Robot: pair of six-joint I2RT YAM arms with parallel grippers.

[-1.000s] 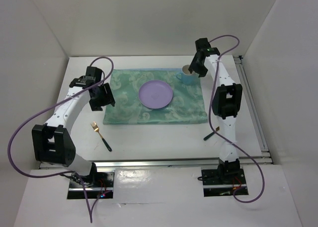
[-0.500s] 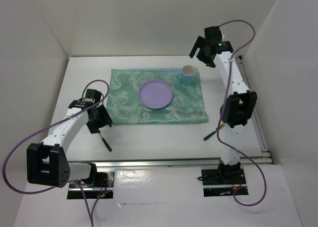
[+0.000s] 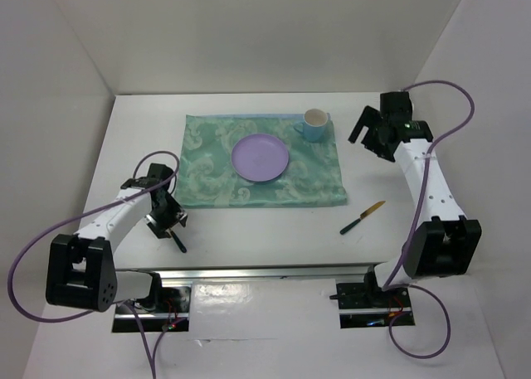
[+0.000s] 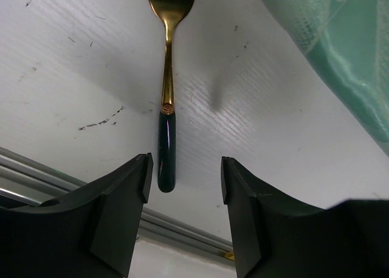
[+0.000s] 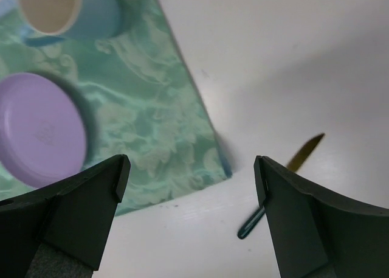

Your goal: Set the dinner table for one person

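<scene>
Both hands open and empty above the white bench point(image 3: 274, 238)

Top view: the bench fills the floor of the scene and carries a green placemat point(image 3: 207, 180) with a purple plate point(image 3: 260, 157) at its middle and a blue cup point(image 3: 314, 124) at its far right corner. The left hand point(image 3: 166, 217) hangs low over a fork point(image 3: 178, 242) on the bare bench; the right hand point(image 3: 365, 138) hovers right of the cup, and a knife point(image 3: 362, 218) lies apart.
Left wrist view: the fingers stand apart, with the fork's dark handle end between them, untouched.
Right wrist view: the fingers are spread wide with nothing between them.
</scene>
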